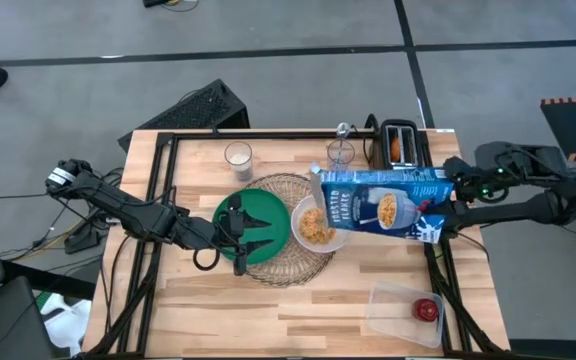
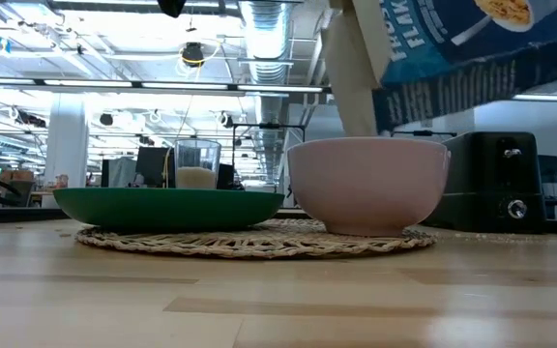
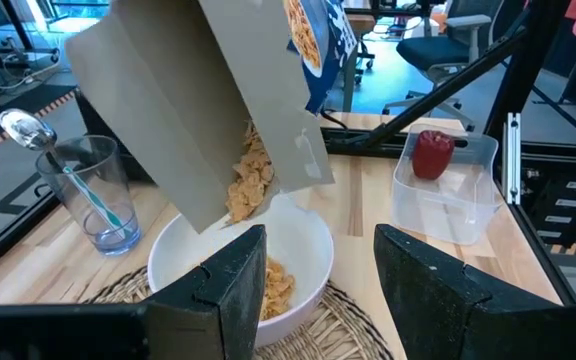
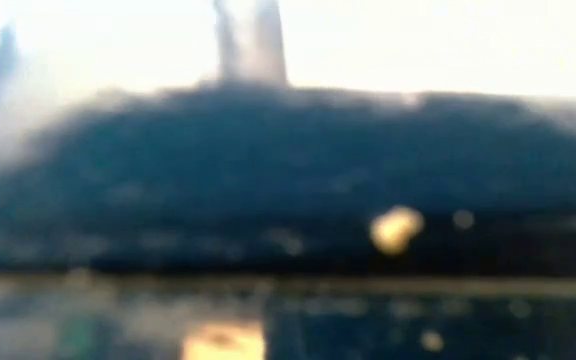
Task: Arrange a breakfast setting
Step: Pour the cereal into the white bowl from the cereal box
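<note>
Two arms reached in from opposite sides: the right gripper point(image 1: 436, 222) pinched the tipped carton point(image 1: 383, 203) over the bowl point(image 1: 318, 226), the left gripper point(image 1: 251, 243) spread beside it; close up, flakes point(image 3: 251, 185) poured, apple point(image 3: 431, 153) unplaced.

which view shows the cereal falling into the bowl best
The left wrist view: flakes spill from the tilted carton into the white bowl. The high view shows cereal already in the bowl, not the stream. The low view shows only the bowl's side. The right wrist view is blurred.
</note>
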Controlling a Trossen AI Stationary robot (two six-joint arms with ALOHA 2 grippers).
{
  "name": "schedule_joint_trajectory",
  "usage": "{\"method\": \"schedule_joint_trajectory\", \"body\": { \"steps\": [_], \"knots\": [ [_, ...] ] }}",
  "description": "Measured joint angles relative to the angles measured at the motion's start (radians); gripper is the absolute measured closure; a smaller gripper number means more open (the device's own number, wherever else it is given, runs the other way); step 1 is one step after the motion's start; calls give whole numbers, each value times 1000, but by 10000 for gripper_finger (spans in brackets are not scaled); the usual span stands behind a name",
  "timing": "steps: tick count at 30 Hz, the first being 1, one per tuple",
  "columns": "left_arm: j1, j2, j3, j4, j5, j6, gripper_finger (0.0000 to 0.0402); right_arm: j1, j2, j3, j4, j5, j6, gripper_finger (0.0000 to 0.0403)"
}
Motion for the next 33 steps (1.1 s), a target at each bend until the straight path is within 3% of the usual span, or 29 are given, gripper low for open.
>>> {"method": "schedule_joint_trajectory", "body": {
  "steps": [16,25,33],
  "knots": [
    [0,0,0,0,-9,7,228,-1,-242,-204,126,-35,51,98],
    [0,0,0,0,-14,6,228,-1,-338,-271,260,-35,50,98],
    [0,0,0,-1,-15,5,228,-2,-438,-307,256,-39,68,98]
  ]
}}
